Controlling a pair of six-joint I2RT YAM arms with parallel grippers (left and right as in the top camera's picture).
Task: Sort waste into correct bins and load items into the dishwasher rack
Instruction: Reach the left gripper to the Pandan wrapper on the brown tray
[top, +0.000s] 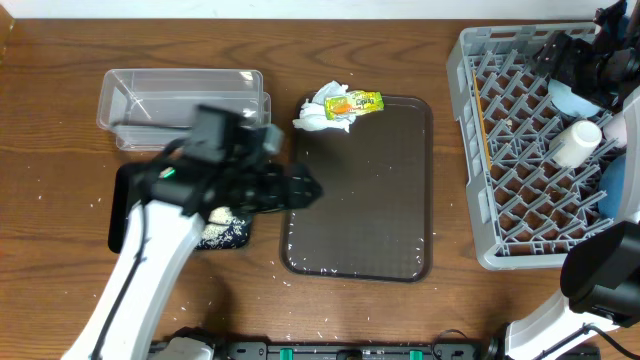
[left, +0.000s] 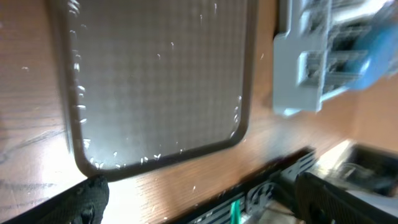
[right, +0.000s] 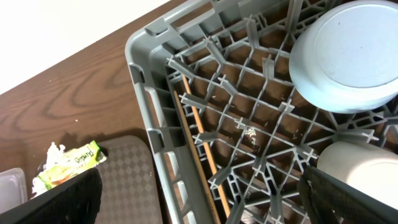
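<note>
My left gripper (top: 300, 188) is open and empty over the left edge of the dark brown serving tray (top: 360, 190); its wrist view (left: 199, 205) shows loose rice grains (left: 78, 106) along the tray rim. A crumpled napkin (top: 318, 112) and a yellow-green wrapper (top: 358, 102) lie at the tray's far left corner. The black tray (top: 228, 236), holding rice, is mostly hidden under my left arm. The clear tub (top: 185, 95) stands behind it. My right gripper (right: 205, 205) is open and empty above the grey rack (top: 480, 215), which holds chopsticks (right: 202, 149), a light-blue bowl (right: 348, 56) and a white cup (top: 575, 140).
A large blue bowl (top: 620, 190) stands at the rack's right side, partly cut off by the frame edge. A few rice grains lie scattered on the wooden table (top: 60, 200) at the left. The table's front edge has a black rail (top: 330, 350).
</note>
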